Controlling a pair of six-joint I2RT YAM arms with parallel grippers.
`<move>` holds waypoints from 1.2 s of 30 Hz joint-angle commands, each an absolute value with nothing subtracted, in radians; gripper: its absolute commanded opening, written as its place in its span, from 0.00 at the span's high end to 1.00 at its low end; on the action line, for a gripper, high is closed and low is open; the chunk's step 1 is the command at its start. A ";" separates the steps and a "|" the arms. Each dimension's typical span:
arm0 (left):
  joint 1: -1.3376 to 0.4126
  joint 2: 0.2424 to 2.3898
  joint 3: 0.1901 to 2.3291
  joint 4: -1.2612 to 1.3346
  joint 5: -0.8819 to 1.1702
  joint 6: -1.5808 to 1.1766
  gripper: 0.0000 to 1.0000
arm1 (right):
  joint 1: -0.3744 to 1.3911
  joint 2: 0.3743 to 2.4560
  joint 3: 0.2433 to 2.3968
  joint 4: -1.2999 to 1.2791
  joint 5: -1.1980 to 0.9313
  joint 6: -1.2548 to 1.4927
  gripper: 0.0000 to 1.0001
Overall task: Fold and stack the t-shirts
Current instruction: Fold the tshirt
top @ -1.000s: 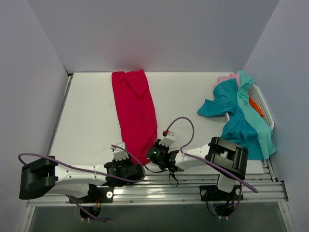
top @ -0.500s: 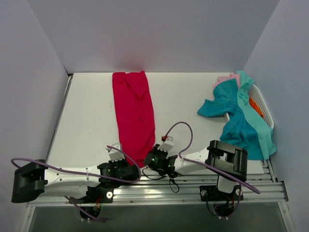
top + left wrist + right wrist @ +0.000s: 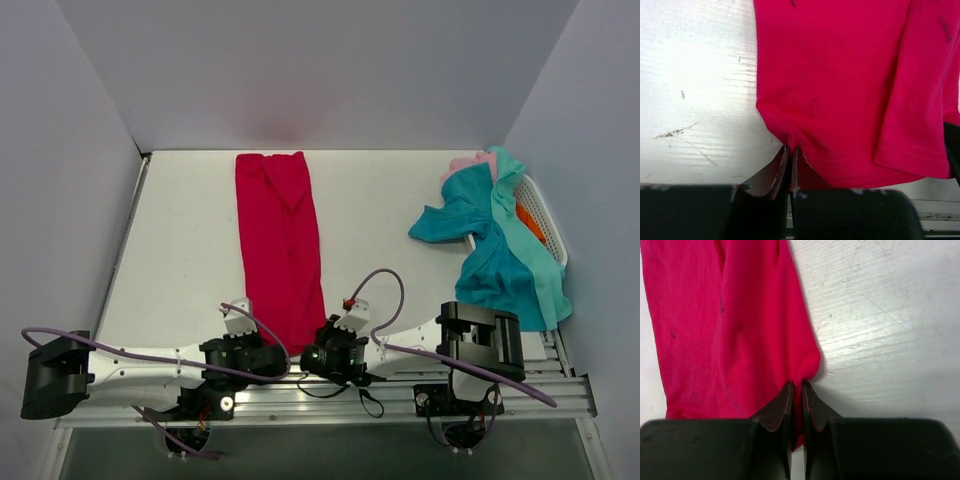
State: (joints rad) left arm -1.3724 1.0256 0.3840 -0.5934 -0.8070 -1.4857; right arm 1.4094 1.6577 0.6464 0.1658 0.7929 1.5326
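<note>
The crimson red t-shirt (image 3: 280, 240) lies as a long folded strip from the back wall to the table's near edge. My left gripper (image 3: 262, 352) is shut on its near left corner; in the left wrist view the gripper (image 3: 790, 149) pinches the red hem (image 3: 840, 90). My right gripper (image 3: 318, 352) is shut on the near right corner; in the right wrist view the gripper (image 3: 796, 386) pinches the red cloth (image 3: 730, 325). Teal t-shirts (image 3: 500, 255) and a pale pink one (image 3: 468, 163) hang in a heap over the basket at right.
The white slotted basket (image 3: 545, 222) stands at the right edge against the wall, something orange showing inside it. The aluminium rail (image 3: 400, 388) with the arm bases runs along the near edge. White walls close in the table at left, back and right.
Both grippers have pulled the red shirt's near end toward the rail. The strip has drawn straighter and its far end has slid a little toward me.
</note>
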 commanded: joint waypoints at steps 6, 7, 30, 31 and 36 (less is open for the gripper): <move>-1.385 1.039 0.430 -0.750 -0.851 -1.657 0.98 | 1.440 1.634 0.583 -0.170 0.798 1.641 1.00; -1.385 1.039 0.431 -0.752 -0.853 -1.661 0.98 | 1.443 1.626 0.581 -0.190 0.802 1.673 1.00; -1.407 1.029 0.586 -0.864 -0.900 -1.608 0.98 | 1.491 1.525 0.664 -0.509 0.871 1.807 1.00; -1.407 1.016 0.613 -0.865 -0.905 -1.597 0.98 | 1.491 1.519 0.679 -0.547 0.885 1.806 1.00; -1.404 0.967 0.686 -0.916 -0.951 -1.531 0.98 | 1.491 1.490 0.810 -0.696 0.997 1.821 1.00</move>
State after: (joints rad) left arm -1.4055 1.0054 0.6247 -0.7105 -0.8318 -1.4643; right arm 1.4872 1.5341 0.7261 -0.4664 0.8646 1.7996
